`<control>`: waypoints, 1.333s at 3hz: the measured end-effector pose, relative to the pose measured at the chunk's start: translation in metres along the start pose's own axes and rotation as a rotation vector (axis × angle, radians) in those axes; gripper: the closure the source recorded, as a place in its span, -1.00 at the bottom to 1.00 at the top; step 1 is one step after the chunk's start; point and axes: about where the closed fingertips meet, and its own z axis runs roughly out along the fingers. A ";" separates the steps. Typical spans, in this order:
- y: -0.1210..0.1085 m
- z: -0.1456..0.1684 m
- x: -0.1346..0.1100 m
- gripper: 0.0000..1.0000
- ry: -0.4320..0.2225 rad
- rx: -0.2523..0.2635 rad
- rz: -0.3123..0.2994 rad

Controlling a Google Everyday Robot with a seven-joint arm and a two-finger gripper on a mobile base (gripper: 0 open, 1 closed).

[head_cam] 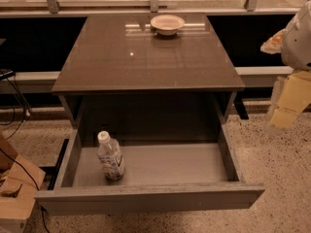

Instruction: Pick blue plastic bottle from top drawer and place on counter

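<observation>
Hand [287, 105] at right edge — well apart from bottle [111, 158].

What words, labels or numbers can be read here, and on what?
No text can be read.
Bottle in the drawer: dark print on its white label, too blurred to read.
Counter and bowl: no writing.
Gripper, at the right edge beside the counter: no writing seen.
</observation>
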 end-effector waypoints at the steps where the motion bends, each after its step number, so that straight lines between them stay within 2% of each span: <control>1: 0.000 0.000 0.000 -1.00 0.000 0.000 -0.001; 2: 0.005 0.009 -0.017 -1.00 -0.034 -0.002 -0.045; 3: 0.016 0.035 -0.059 -1.00 -0.119 -0.038 -0.049; 4: 0.021 0.053 -0.091 -1.00 -0.200 -0.046 -0.030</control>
